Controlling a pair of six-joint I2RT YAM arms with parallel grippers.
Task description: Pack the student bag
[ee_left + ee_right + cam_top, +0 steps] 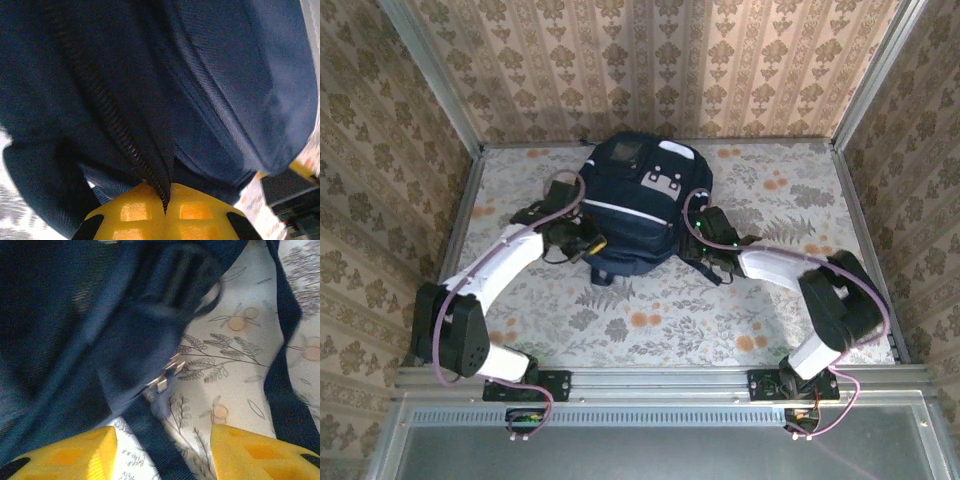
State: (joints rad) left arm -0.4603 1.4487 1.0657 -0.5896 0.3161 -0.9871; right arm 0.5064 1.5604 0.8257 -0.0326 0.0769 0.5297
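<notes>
The student bag [635, 195] is a dark navy backpack with a white stripe, lying flat at the middle back of the table. My left gripper [592, 243] is at its lower left corner. In the left wrist view my left gripper [166, 210] is shut, its yellow fingertips pinching the bag's zipper edge [117, 125]. My right gripper [701, 238] is at the bag's right side. In the right wrist view my right gripper [162, 455] is open, with a navy strap [152, 437] lying on the table between its fingers [75, 455], untouched. A metal buckle [167, 372] sits just ahead.
A floral tablecloth [650, 320] covers the table. Patterned walls with metal frame posts [455, 215] close in the back and both sides. Another loose strap [285, 390] trails along the right of the right wrist view.
</notes>
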